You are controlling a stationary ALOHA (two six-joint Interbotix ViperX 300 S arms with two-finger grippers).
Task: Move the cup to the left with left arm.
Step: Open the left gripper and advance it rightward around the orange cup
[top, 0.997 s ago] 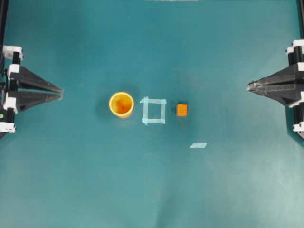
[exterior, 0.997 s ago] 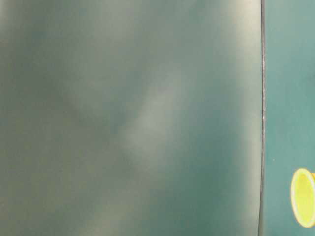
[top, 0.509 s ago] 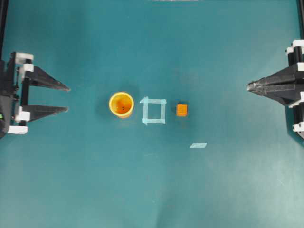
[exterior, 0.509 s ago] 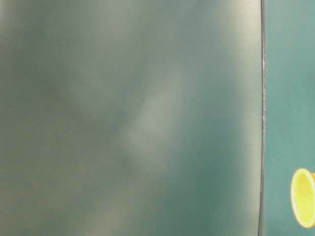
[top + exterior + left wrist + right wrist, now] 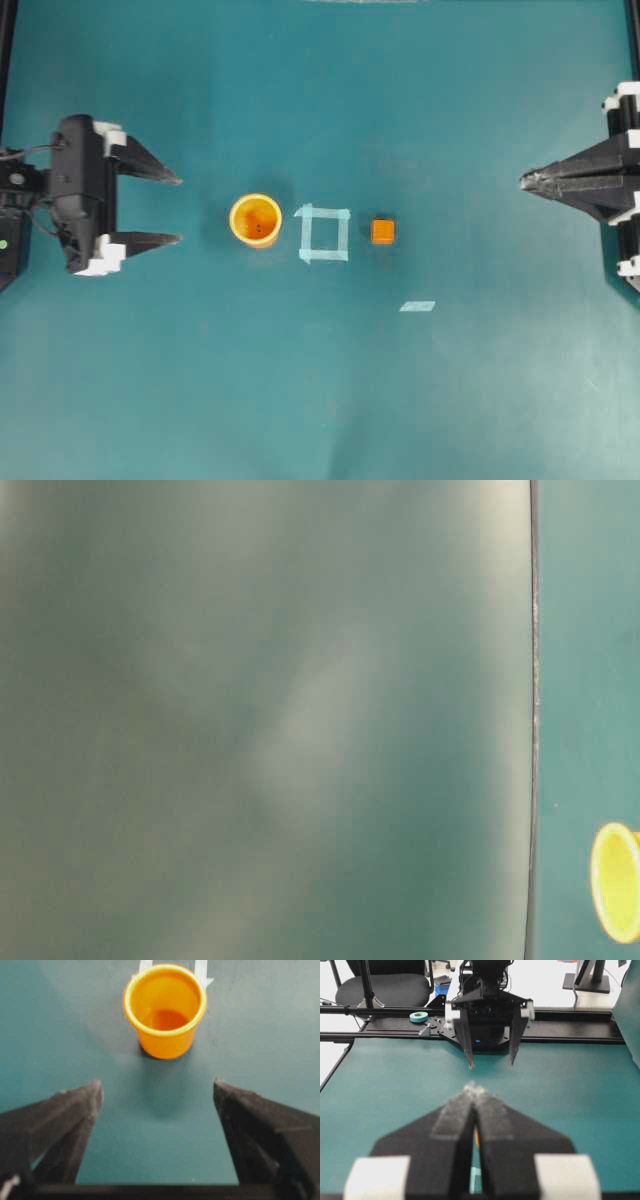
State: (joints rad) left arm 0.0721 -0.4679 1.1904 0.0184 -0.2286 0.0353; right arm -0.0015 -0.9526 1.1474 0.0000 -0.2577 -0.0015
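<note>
Cup [image 5: 255, 219] stands upright just left of the tape square [image 5: 324, 233], with the small orange cube [image 5: 383, 231] on that square's far side. Left gripper [image 5: 180, 210] faces the cup with jaws spread wide and empty, tips short of it. Best, I judge, to advance centred, straddle the wall low, then close gently. Right gripper [image 5: 524, 181], well beyond the cube, is pinched together.

Teal table [image 5: 320, 400] carries cup [image 5: 255, 220], cube [image 5: 383, 232], tape square [image 5: 324, 234].
</note>
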